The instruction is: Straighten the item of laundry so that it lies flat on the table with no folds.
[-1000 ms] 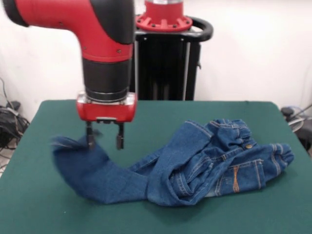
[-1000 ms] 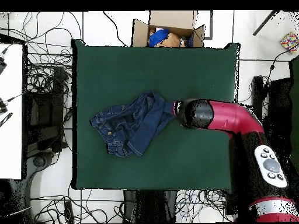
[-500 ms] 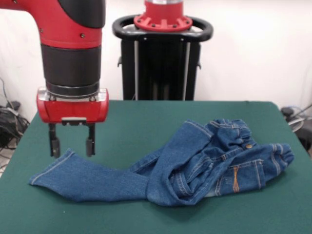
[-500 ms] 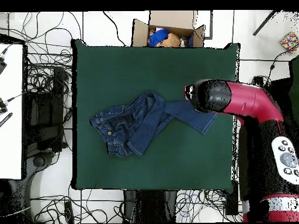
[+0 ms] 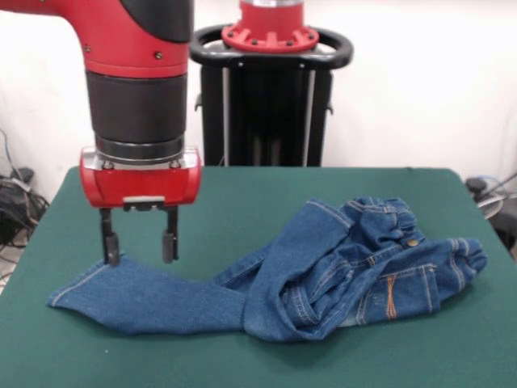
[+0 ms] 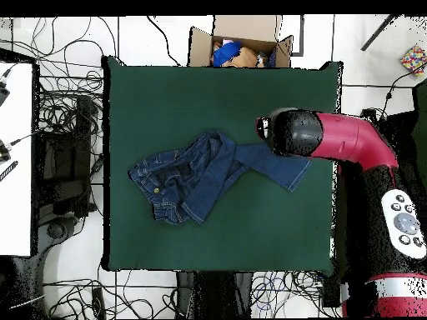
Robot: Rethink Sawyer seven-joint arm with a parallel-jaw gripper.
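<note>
The item of laundry, a small pair of blue jeans (image 5: 323, 275), lies on the green table (image 5: 242, 194). One leg (image 5: 137, 295) is stretched out flat to the left. The waistband and the other leg stay bunched in folds at the right. My gripper (image 5: 139, 257) hangs open just above the far edge of the stretched leg, near its hem, with nothing between its fingers. In the overhead view the jeans (image 6: 188, 179) sit mid-table, the flat leg (image 6: 283, 171) reaches right, and the red arm (image 6: 334, 142) hides the gripper.
The black pedestal (image 5: 271, 105) stands behind the table. In the overhead view an open cardboard box (image 6: 242, 42) with items sits beyond the table's top edge. Cables cover the floor around it, and a white surface (image 6: 15, 158) lies at the left.
A second ago the leg's end was in the air beside the open gripper. It has come down, and the leg now lies flat. The open gripper has since shifted left in the front view.
</note>
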